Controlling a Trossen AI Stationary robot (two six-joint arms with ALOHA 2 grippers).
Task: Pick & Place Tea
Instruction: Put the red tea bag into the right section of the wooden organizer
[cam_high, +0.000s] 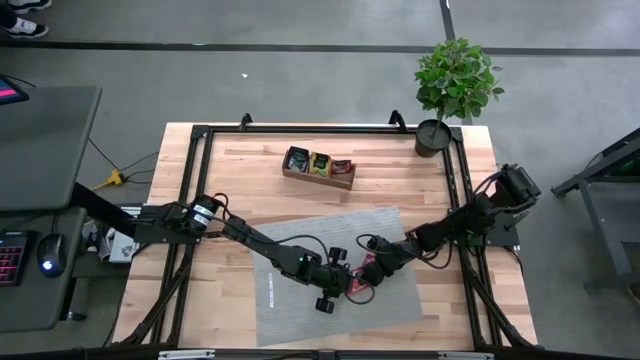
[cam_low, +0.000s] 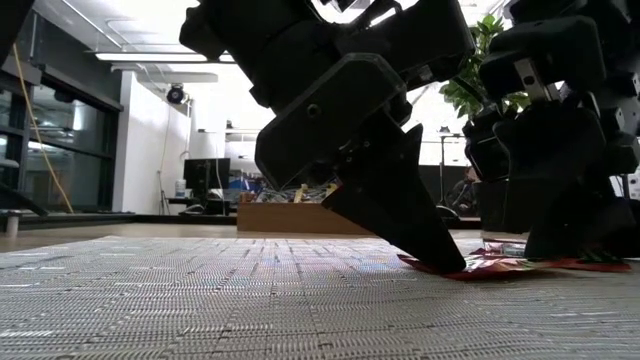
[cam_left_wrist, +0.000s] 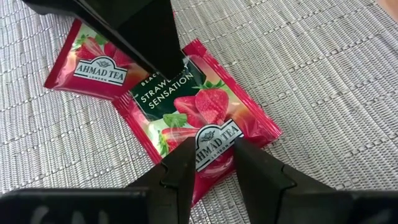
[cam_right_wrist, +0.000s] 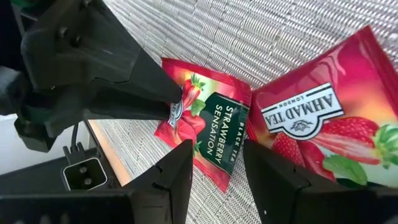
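Observation:
Two red-pink tea sachets lie flat on the grey mat (cam_high: 300, 290), partly overlapping. The strawberry-labelled one (cam_left_wrist: 199, 112) is on top and the second (cam_left_wrist: 93, 65) is partly under it; they also show in the high view (cam_high: 362, 278). My left gripper (cam_left_wrist: 214, 158) is open and points down at the top sachet's near edge. My right gripper (cam_right_wrist: 217, 168) is open and comes at the same sachet (cam_right_wrist: 214, 134) from the opposite side. The wooden tray (cam_high: 318, 167) farther back holds more sachets. My left gripper comes slanting down from the table's left, and its fingertips (cam_left_wrist: 186, 155) are on the top sachet's edge by the label (cam_left_wrist: 214, 138). Nothing is pinched and the sachet lies flat on the mat (cam_low: 445, 266). My right gripper slants down from the table's right. One fingertip (cam_left_wrist: 173, 65) touches the top sachet's opposite edge (cam_left_wrist: 186, 59), where it overlaps the second sachet. Neither sachet is lifted.
The tray stands on the wooden table beyond the mat's far edge. A potted plant (cam_high: 455, 85) is at the far right corner. The black frame rails (cam_high: 200, 140) run round the table. The mat's left half (cam_high: 285, 290) is bare.

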